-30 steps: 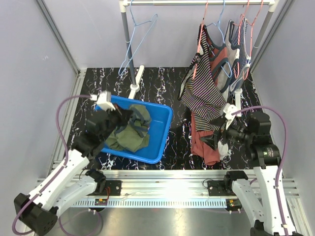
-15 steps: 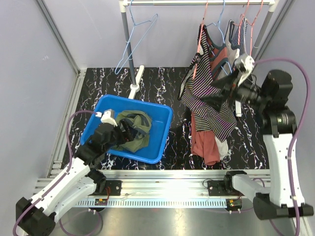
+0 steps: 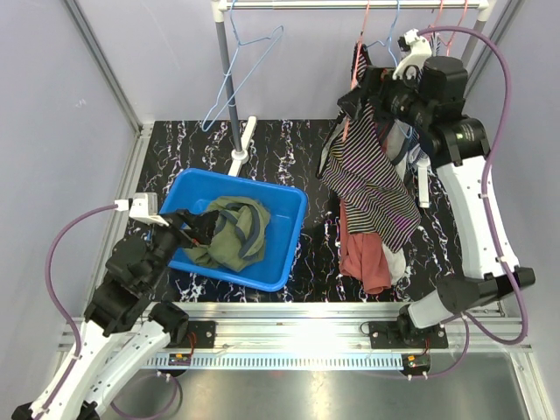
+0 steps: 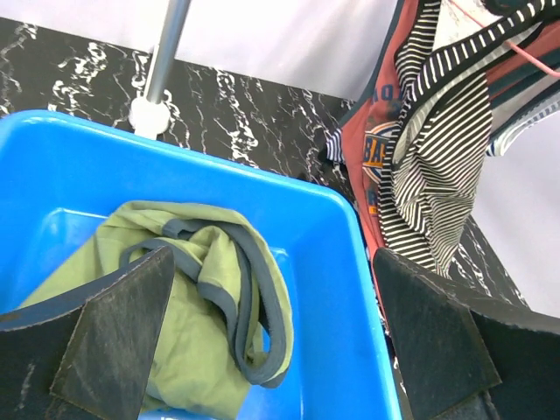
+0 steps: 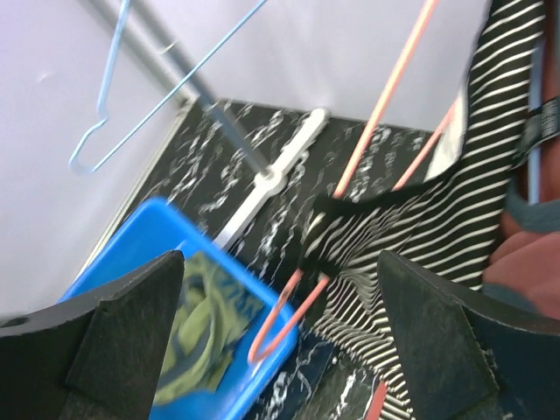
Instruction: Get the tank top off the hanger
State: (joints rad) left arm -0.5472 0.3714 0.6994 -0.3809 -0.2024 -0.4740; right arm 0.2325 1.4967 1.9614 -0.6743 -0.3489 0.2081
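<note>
A black-and-white striped tank top [image 3: 367, 171] hangs on an orange wire hanger [image 3: 357, 61] at the rack's right side. My right gripper [image 3: 357, 92] is open, high up by that hanger's left shoulder. In the right wrist view the hanger [image 5: 293, 315] and the striped top [image 5: 455, 227] lie between and beyond the spread fingers [image 5: 131, 324] of the gripper [image 5: 280, 255], untouched. A green tank top [image 3: 232, 232] lies loose in the blue bin [image 3: 284, 236]. My left gripper [image 3: 194, 229] hovers open over the bin's left part, above the green top [image 4: 192, 289], holding nothing.
An empty blue hanger [image 3: 241, 74] hangs at the rail's left end, by the rack pole [image 3: 226, 70]. A salmon-red top [image 3: 363, 258] hangs behind the striped one, and more garments [image 3: 420, 140] hang on hangers further right. Grey walls close in both sides.
My left gripper opened, dropped the green top into the bin and pulled back to the near left. My right arm rose from low beside the hanging clothes to the hanger's top.
</note>
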